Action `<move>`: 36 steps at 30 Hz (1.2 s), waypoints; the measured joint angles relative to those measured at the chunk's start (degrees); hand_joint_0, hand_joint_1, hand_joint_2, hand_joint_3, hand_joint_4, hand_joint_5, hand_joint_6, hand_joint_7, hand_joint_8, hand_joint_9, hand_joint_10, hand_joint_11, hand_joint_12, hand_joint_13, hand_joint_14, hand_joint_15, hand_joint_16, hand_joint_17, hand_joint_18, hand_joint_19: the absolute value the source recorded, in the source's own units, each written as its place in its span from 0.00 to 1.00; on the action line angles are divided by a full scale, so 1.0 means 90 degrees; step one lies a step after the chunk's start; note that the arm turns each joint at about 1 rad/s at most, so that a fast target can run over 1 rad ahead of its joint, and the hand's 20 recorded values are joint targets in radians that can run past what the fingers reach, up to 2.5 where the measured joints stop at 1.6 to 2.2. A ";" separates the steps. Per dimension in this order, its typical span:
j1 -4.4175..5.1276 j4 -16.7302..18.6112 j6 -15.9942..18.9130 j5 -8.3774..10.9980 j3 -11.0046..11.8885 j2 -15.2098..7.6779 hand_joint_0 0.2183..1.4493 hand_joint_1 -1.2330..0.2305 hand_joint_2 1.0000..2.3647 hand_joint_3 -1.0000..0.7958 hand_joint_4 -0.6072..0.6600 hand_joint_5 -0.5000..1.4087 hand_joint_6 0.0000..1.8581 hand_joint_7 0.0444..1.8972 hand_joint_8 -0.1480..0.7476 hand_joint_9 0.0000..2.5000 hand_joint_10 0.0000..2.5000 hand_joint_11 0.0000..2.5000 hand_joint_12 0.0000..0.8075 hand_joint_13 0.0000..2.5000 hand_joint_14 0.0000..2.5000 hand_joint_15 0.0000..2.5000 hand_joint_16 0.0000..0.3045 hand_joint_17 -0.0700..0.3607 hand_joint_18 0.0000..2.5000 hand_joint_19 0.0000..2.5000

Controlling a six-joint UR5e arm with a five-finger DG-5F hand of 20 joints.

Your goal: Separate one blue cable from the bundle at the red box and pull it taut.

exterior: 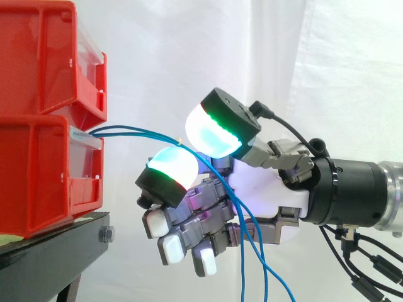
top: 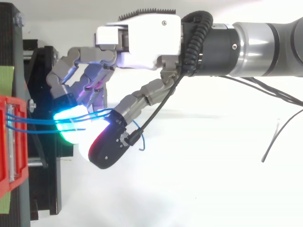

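Blue cables [exterior: 138, 133] leave the lower red bin's [exterior: 38, 176] front and run right to the hand [exterior: 271, 195]. Two glowing pads [exterior: 217, 135] stand apart around them near the bin (loose ends droop past the palm).

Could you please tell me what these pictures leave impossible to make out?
Side view: how many cables the hand will pinch; its pads are still apart.
Side view: the cables' free ends, cut off by the bottom edge.
Both views: the cables' anchoring inside the red box, hidden by its walls.
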 measured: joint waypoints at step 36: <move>-0.0014 -0.0091 -0.0086 -0.0011 0.0052 -0.0002 0.30 0.18 0.00 0.28 0.64 0.15 0.48 0.52 0.55 0.29 0.01 0.31 0.51 0.30 0.01 0.21 0.18 0.45 0.37 0.24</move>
